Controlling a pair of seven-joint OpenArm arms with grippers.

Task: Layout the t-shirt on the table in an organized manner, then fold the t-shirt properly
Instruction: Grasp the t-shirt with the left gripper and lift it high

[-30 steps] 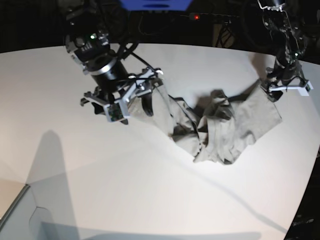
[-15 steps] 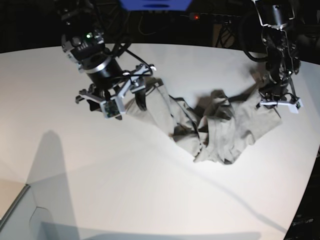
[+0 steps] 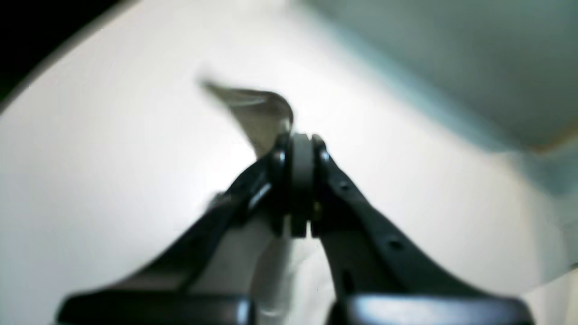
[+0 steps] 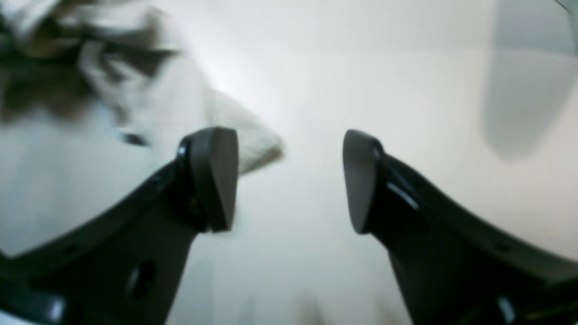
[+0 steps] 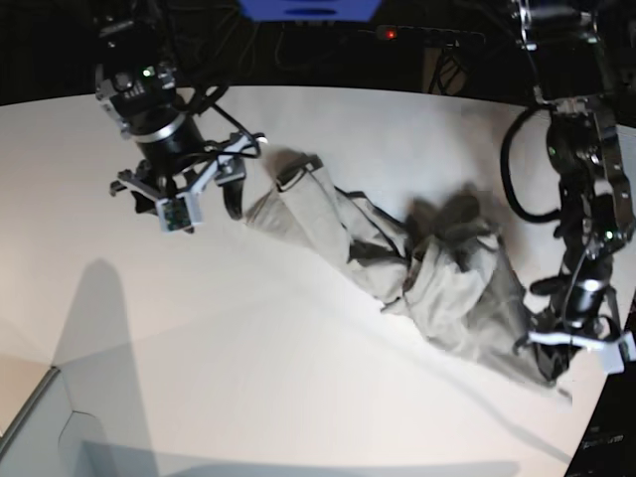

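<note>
Left claw (image 5: 556, 348) is pinching the t-shirt (image 5: 437, 273) hem at 4 o'clock, probably to stretch it flat; right claw (image 5: 199, 194) hangs spread above the bench (image 5: 298, 397) at 10.

Both wrist views are blurred. In the left one only a soft grey flap of the shirt (image 3: 259, 113) shows past the gripper (image 3: 300, 180); its grip point is hidden. In the right one the cloth is smeared at the top left corner. In the base view the surface (image 5: 298, 378) is cut off at the bottom edge.
</note>
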